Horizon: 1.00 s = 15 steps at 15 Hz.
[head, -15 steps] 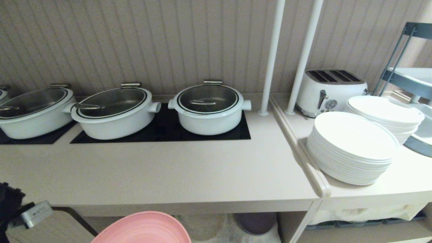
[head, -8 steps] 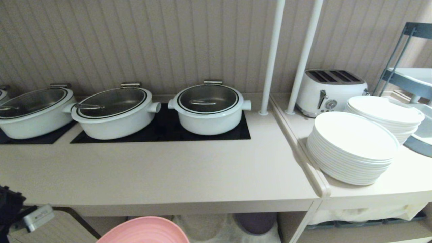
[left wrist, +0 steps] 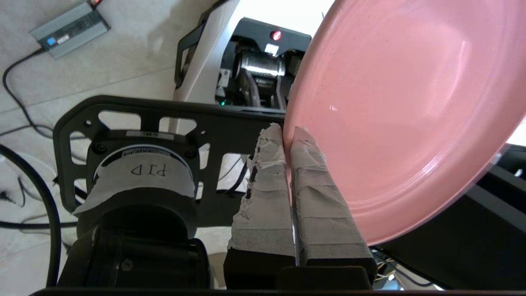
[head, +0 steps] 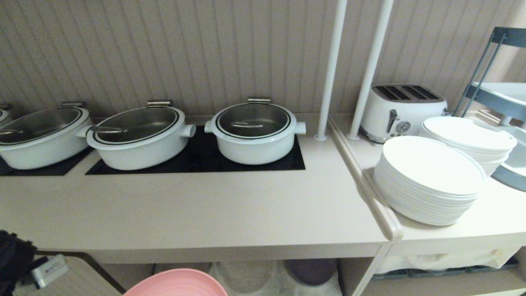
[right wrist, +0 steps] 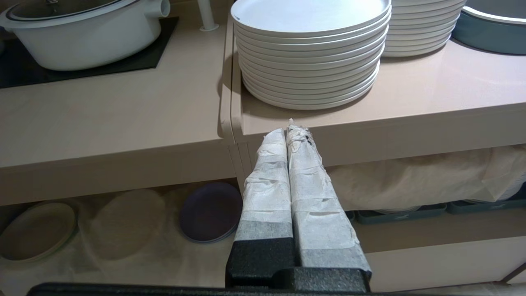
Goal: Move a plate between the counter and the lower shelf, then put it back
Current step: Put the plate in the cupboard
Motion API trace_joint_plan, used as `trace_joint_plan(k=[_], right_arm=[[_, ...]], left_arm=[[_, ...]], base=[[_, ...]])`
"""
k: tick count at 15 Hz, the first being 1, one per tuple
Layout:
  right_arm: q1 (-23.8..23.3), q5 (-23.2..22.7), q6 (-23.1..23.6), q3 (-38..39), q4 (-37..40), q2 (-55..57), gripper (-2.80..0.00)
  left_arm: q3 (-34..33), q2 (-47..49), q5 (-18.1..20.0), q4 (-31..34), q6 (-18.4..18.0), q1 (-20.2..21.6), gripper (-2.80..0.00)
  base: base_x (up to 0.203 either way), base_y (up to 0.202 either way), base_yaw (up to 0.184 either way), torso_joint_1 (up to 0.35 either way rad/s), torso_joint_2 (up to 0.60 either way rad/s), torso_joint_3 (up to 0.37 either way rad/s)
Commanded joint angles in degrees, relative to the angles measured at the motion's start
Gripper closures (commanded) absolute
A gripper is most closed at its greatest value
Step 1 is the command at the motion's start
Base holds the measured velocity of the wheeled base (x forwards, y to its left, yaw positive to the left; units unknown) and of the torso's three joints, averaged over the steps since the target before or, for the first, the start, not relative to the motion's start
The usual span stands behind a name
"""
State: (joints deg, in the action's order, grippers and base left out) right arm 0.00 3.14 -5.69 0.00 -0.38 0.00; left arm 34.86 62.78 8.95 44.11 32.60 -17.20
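The left gripper [left wrist: 287, 133] pinched the rim of the plate [left wrist: 402, 119] between its taped fingers [left wrist: 267, 193], holding it tilted on edge. In the head view the plate [head: 178, 283] hung at six o'clock, below the front edge of the counter [head: 197, 213]. The right gripper [right wrist: 292, 127] was closed and empty, pointing toward the counter's edge, above the shelf [right wrist: 135, 246].

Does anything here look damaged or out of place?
Only the white wrap on both grippers: their fingertips are frayed and torn. Nothing spilled.
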Motion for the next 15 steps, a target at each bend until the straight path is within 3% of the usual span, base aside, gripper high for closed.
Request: trace_joint_plan(k=[1, 4, 15], right_arm=[[0.00, 0.03, -0.02, 0.00, 0.02, 0.00, 0.00], [0.00, 0.03, -0.02, 0.00, -0.06, 0.00, 0.00], [0.00, 0.03, -0.02, 0.00, -0.06, 0.00, 0.00]], left_arm=[[-1.31, 0.07, 0.02, -0.10, 0.30, 0.19, 0.00], [-1.72, 0.06, 0.02, -0.34, 3.19, 0.33, 0.00], [-1.72, -0.03, 0.10, -0.34, 5.10, 0.33, 0.00]], base=[[0.000, 0.000, 0.000, 0.000, 0.00, 0.000], [0.000, 0.000, 0.000, 0.000, 0.00, 0.000], [0.000, 0.000, 0.000, 0.000, 0.00, 0.000]])
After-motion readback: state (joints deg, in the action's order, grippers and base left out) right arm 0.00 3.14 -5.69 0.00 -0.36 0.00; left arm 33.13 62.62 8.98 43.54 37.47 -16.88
